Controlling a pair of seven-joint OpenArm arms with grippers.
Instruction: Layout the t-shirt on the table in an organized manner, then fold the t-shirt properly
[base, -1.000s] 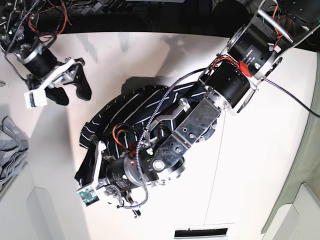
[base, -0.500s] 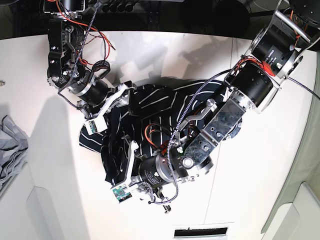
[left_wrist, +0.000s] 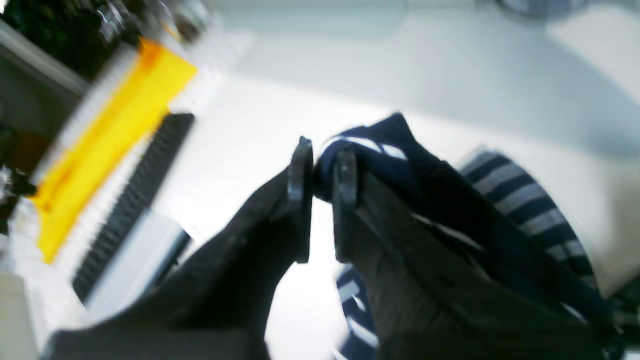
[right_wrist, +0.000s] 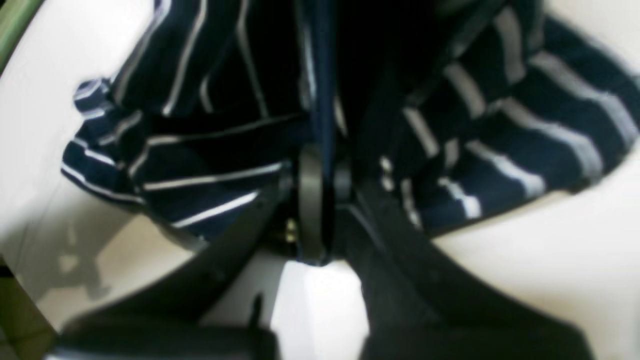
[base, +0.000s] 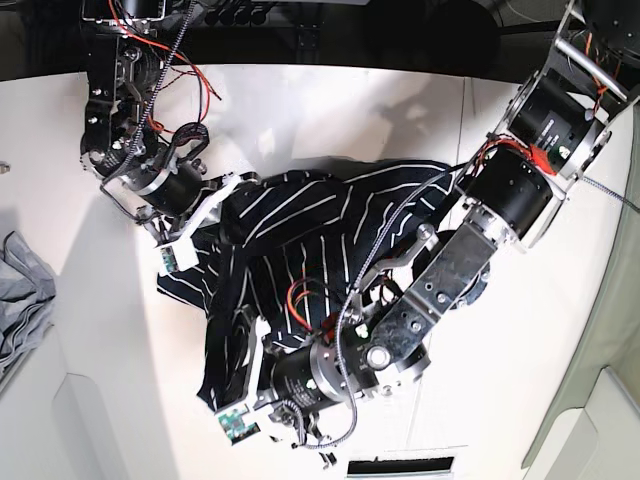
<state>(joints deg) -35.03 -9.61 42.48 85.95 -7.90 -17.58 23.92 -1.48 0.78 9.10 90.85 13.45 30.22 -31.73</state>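
The t-shirt (base: 300, 240) lies bunched mid-desk (base: 500, 400), not yet spread. The right pincer (right_wrist: 322, 200) is clamped on a fold at its upper edge; the left pincer (left_wrist: 317, 200) grips cloth at the lower edge. This looks like the laying-out step; next both pincers should open and let go of it.

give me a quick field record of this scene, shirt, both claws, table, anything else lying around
t-shirt: dark navy with thin white stripes, bunched and crumpled, not laid flat
left claw: shut on a fold of the t-shirt, raised off the table
right claw: shut on striped fabric near the shirt's edge
table: white, shirt heaped near its middle
grey garment: crumpled at the table's edge, apart from the shirt
fold progress: not yet spread out, no fold made
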